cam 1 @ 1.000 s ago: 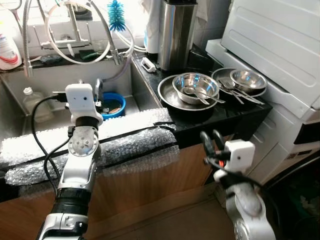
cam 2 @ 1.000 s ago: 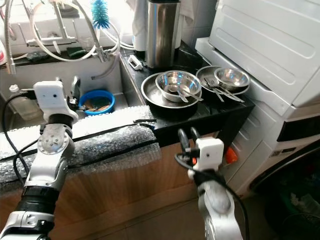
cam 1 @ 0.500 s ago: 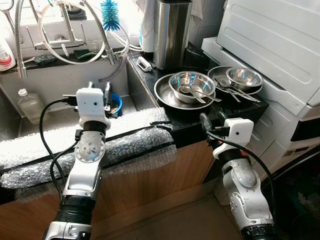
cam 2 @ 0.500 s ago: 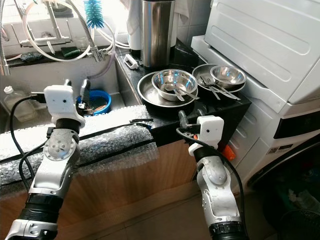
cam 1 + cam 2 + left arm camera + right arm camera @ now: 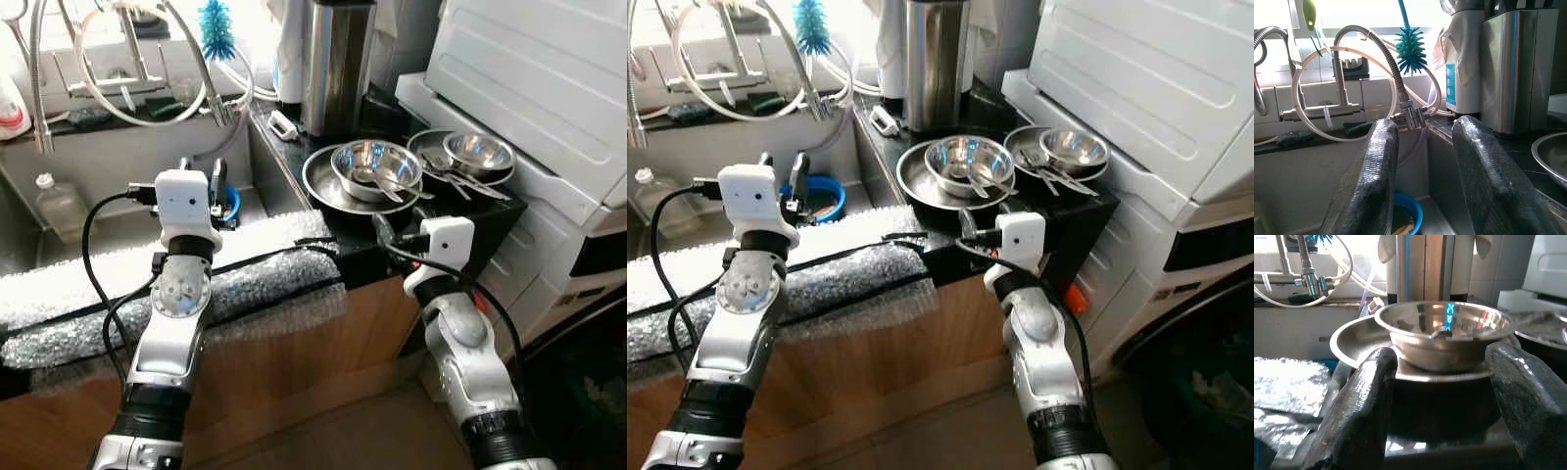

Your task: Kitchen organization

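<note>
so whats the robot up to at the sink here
It stands at a kitchen counter with both arms raised and holds nothing. The right gripper, fingers open, is level with the counter edge and points at a steel bowl sitting in a wide steel pan. The left gripper, also open, hangs over the sink above a blue bowl.

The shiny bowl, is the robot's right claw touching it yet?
Apart. In the right wrist view, the open right gripper sits before the counter edge, with dark counter between its fingers and the bowl on its plate.
</note>
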Motion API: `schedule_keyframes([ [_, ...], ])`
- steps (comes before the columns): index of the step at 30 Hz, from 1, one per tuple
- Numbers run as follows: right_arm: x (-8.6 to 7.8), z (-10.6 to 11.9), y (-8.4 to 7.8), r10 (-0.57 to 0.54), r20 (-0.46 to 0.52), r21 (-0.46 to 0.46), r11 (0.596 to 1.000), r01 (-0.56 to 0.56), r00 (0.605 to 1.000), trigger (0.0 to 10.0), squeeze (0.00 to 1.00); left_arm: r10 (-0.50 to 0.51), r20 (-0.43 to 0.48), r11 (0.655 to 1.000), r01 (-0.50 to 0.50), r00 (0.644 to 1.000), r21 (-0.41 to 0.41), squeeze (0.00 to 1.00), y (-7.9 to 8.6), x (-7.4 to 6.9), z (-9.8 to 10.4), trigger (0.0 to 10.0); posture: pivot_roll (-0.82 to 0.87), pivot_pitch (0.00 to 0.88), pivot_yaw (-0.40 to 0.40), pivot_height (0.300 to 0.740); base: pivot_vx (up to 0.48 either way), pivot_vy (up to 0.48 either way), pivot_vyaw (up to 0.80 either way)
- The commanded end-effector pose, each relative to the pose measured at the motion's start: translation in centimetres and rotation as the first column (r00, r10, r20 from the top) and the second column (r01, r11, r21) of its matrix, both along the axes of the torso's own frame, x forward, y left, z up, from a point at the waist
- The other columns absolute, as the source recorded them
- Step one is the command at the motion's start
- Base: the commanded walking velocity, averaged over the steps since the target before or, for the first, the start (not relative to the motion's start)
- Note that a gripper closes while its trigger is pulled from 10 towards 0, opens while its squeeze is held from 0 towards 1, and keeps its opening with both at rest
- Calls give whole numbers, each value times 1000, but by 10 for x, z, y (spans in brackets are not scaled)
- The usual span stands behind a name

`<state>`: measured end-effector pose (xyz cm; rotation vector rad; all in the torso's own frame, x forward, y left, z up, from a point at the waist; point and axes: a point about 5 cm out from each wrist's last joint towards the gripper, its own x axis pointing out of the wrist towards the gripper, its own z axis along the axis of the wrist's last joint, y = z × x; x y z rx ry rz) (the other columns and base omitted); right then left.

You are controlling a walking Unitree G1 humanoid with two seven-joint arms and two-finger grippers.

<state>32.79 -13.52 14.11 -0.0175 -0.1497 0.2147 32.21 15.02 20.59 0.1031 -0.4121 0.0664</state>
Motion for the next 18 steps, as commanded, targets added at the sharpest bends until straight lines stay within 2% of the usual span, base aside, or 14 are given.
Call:
schedule_keyframes([
  [1,2,1,0,0,3,-9,1000,0,1000,10000,0,0,22,1000,0,1000,16,0,-3,0,8,10000,-68,0,-38,727,0,0,0],
  [8,13,8,2,9,13,-10,1000,-9,1000,10000,0,1,26,1000,-1,1000,16,0,-3,0,9,10000,-65,0,-39,727,0,0,0],
  [18,19,8,3,25,1,-34,999,-25,1000,10000,0,-5,28,1000,4,1000,16,0,-5,0,9,10000,-62,0,-43,727,0,0,0],
])
